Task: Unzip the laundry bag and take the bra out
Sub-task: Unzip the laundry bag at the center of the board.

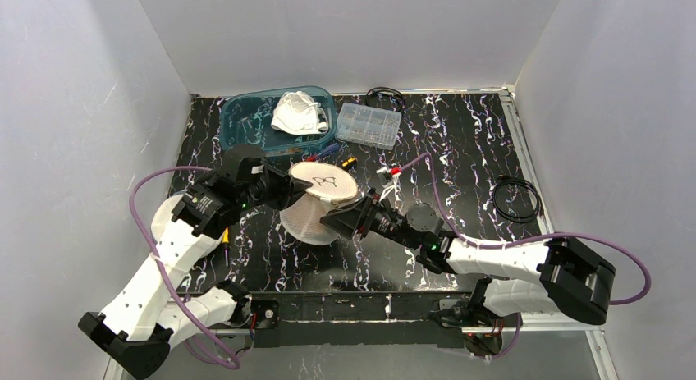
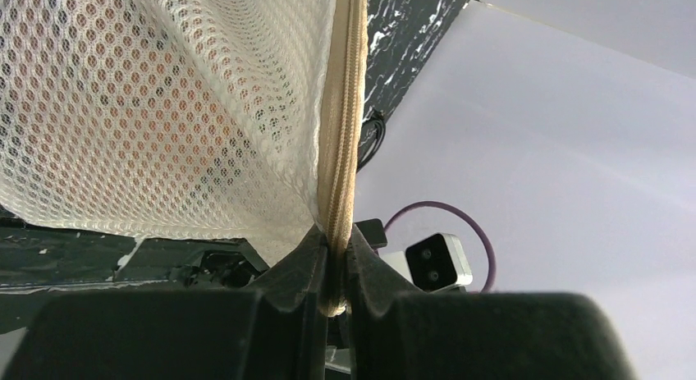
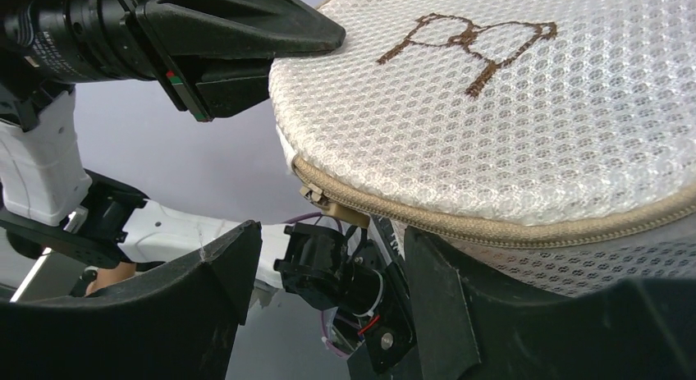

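The laundry bag [image 1: 316, 214] shows a brown stitched bra outline [image 3: 468, 37] on its upturned round face. Its zip seam [image 2: 343, 109] is pinched in the left end effector [image 2: 335, 269]; the right end effector [image 3: 332, 249] gapes open.

**Top external:** fixed station high above and behind the arms, angled down and forward. It covers the whole counter [image 1: 460, 150], the left arm [image 1: 164, 265] and the right arm [image 1: 509, 257] from a distance.

**Left wrist:** very close, sighting along the left fingers [image 2: 287, 273]. It is angled down and sideways past the laundry bag [image 2: 164, 109] mesh toward the counter and a white wall [image 2: 574, 150].

**Right wrist:** close and low, sighting between the right fingers [image 3: 205, 290] across the bag's top.

**Shared ground:** the bag appears in all three views. The right wrist view also takes in the left fingers.
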`<state>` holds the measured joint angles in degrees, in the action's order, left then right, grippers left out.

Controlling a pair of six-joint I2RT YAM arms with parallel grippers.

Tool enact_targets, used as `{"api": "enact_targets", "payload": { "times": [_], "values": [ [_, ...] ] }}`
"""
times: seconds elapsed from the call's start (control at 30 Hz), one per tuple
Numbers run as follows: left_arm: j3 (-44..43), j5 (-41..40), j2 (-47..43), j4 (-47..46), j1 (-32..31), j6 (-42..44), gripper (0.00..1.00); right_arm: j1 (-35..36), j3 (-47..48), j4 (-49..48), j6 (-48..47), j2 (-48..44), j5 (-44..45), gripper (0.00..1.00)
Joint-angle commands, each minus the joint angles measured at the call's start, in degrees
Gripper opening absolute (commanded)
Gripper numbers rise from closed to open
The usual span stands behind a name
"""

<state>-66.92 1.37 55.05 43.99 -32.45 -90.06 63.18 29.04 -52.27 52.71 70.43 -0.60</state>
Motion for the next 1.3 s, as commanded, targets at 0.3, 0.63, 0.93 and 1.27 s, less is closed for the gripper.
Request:
{"api": "enact_targets", "payload": {
  "times": [0.3,0.63,0.93,1.27],
  "values": [
    [-3.6,0.5,-1.6,0.6,-0.2,-1.0,0.0,0.2,3.7,-4.3,-2.9,-4.6,0.3,0.72],
    [-3.8,0.5,-2.5,0.6,-0.2,-1.4,0.0,0.3,3.6,-4.5,-1.7,-4.3,1.1,0.71],
    [-5.7,0.3,-3.3,1.4,-0.2,-1.5,0.0,0.2,3.1,-7.7,-1.5,-4.1,2.0,0.7],
    [-7.0,-0.6,-4.2,2.7,-0.2,-1.2,0.0,0.2,4.4,-9.8,-2.0,-4.3,1.0,0.65]
  ]
}}
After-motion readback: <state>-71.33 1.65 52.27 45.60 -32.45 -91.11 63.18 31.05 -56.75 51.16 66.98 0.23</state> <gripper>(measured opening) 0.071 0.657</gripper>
